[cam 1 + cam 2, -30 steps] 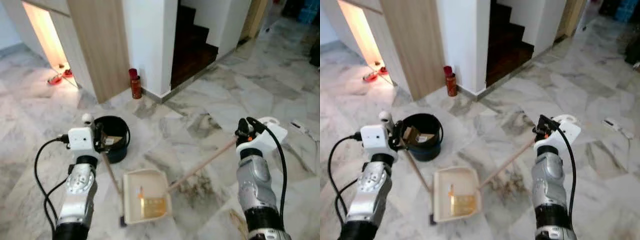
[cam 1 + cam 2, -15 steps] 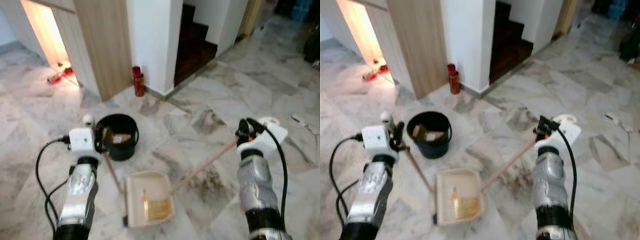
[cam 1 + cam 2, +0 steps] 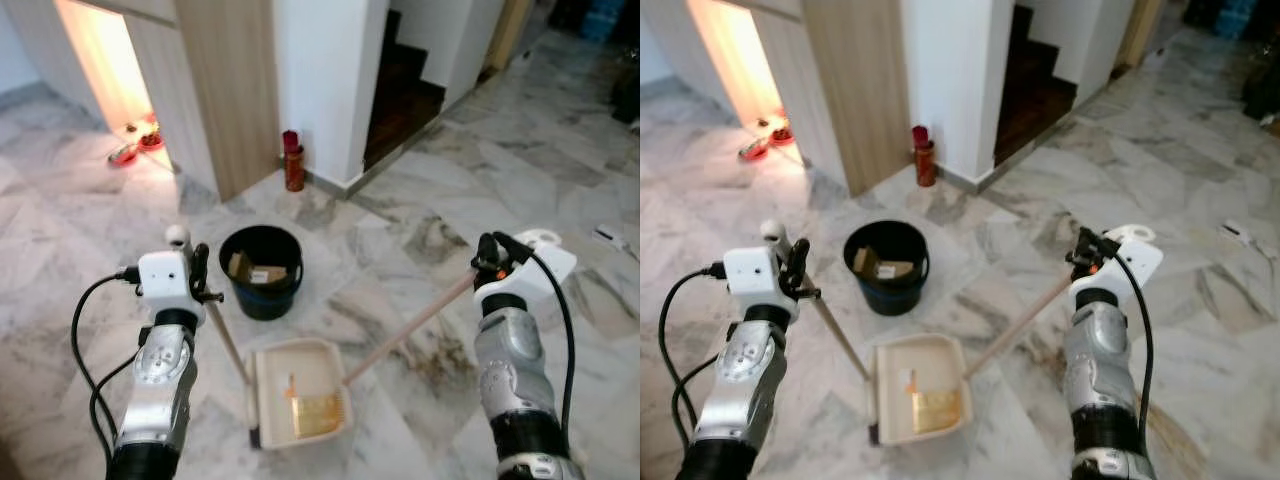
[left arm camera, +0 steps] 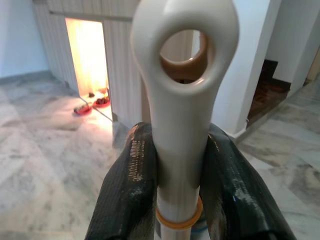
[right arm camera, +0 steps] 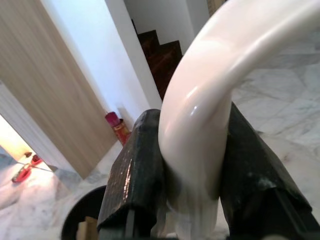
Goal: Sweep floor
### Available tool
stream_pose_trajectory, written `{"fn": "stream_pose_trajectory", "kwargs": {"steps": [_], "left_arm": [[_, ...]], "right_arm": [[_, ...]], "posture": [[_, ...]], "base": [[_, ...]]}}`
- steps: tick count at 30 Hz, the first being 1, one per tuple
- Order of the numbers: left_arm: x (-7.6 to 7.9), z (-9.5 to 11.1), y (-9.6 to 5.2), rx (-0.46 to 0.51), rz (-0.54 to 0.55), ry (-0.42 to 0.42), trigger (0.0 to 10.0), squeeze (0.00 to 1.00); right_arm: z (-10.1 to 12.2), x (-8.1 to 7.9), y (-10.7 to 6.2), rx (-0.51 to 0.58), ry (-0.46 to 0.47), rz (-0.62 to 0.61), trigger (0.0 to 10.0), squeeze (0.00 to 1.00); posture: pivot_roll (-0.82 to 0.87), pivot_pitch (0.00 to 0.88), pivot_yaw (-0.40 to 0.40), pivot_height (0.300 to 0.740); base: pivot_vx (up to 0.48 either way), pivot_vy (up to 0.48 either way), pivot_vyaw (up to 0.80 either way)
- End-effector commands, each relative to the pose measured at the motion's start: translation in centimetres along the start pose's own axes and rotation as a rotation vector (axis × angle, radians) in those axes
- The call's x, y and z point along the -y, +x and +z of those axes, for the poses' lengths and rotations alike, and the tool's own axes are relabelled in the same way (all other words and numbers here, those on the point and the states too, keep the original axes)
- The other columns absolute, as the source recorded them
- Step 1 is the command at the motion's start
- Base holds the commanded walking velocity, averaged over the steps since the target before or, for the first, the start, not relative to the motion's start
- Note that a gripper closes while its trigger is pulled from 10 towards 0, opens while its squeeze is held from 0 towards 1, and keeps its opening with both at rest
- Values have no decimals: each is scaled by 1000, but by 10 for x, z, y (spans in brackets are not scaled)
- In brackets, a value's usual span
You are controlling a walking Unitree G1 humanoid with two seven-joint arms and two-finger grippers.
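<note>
Marble floor (image 3: 560,130) by a dark stairwell (image 3: 405,85), black bucket (image 3: 262,270) near a wooden panel (image 3: 220,80)

Left gripper (image 4: 180,175) clamps the broom handle (image 3: 225,335) beside the bucket; right gripper (image 5: 192,165) clasps the dustpan handle (image 3: 415,322), its cream dustpan (image 3: 297,392) resting on the floor just before the bucket, both arms raised

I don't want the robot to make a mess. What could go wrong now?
1. The yellow scraps lie loose in the cream plastic dustpan; tilting it might spill them onto the marble floor.
2. The black bucket stands apart from the dustpan, so a careless tip could miss it.
</note>
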State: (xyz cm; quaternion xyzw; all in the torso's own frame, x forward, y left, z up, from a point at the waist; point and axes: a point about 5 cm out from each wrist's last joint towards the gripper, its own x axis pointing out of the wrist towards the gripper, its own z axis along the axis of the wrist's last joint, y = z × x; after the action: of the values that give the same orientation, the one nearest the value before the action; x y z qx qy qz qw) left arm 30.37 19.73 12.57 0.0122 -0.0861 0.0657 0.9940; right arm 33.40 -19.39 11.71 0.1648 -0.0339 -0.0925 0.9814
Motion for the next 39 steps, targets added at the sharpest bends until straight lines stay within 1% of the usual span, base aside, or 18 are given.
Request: {"fn": "stream_pose_trajectory", "kwargs": {"steps": [1, 6, 12, 16, 17, 21, 22, 24, 26, 28, 29, 30, 34, 39], "left_arm": [[3, 7, 3, 32, -11, 13, 10000, 0], [3, 7, 3, 33, -13, 14, 10000, 0], [3, 8, 3, 40, -19, 19, 10000, 0], [4, 8, 3, 41, -22, 22, 10000, 0], [4, 8, 3, 40, -23, 22, 10000, 0], [5, 8, 3, 41, -23, 20, 10000, 0], [5, 8, 3, 41, -23, 20, 10000, 0], [4, 8, 3, 42, -21, 23, 10000, 0], [4, 8, 2, 43, -20, 25, 10000, 0], [5, 8, 2, 45, -21, 26, 10000, 0], [5, 8, 2, 45, -21, 26, 10000, 0], [5, 9, 2, 48, -24, 26, 10000, 0], [7, 9, 2, 52, -27, 28, 10000, 0], [7, 9, 3, 53, -31, 31, 10000, 0]], "right_arm": [[12, 2, 3, 52, 46, -9, 10000, 0], [12, 1, 3, 52, 46, -9, 10000, 0], [16, 1, 4, 71, 38, -5, 10000, 0], [28, -1, 7, 129, -12, 21, 10000, 0], [36, -7, 7, 171, 12, 40, 10000, 0], [45, -13, 7, 226, 28, 62, 10000, 0], [45, -13, 7, 226, 28, 62, 10000, 0], [60, -14, 8, 309, 31, 42, 10000, 0], [66, -12, 9, 341, 30, 23, 10000, 0], [76, -14, 9, 386, 63, 41, 10000, 0], [76, -14, 9, 386, 63, 41, 10000, 0], [82, -15, 9, 414, 74, 52, 10000, 0], [94, -16, 10, 472, 97, 53, 10000, 0], [97, -20, 12, 493, 66, 65, 10000, 0]], "posture": [[-7, 0, -5, 740], [-8, 0, -5, 740], [-6, 0, -4, 740], [-6, 0, -3, 740], [-10, 0, -2, 740], [-6, 0, -3, 740], [-6, 0, -3, 740], [-6, 0, -3, 740], [-6, 0, -3, 740], [-7, 0, -3, 740], [-7, 0, -3, 740], [-7, 0, -3, 740], [-8, 0, -3, 740], [-11, 0, 3, 740]], "base": [[0, 364, 0], [0, 365, 0], [0, 0, 0], [0, 0, 0], [0, 0, 0], [0, 0, 0], [0, 0, 0], [0, 0, 0], [0, 0, 0], [0, 0, 0], [0, 0, 0], [0, 0, 0], [0, 0, 0], [0, 0, 0]]}}
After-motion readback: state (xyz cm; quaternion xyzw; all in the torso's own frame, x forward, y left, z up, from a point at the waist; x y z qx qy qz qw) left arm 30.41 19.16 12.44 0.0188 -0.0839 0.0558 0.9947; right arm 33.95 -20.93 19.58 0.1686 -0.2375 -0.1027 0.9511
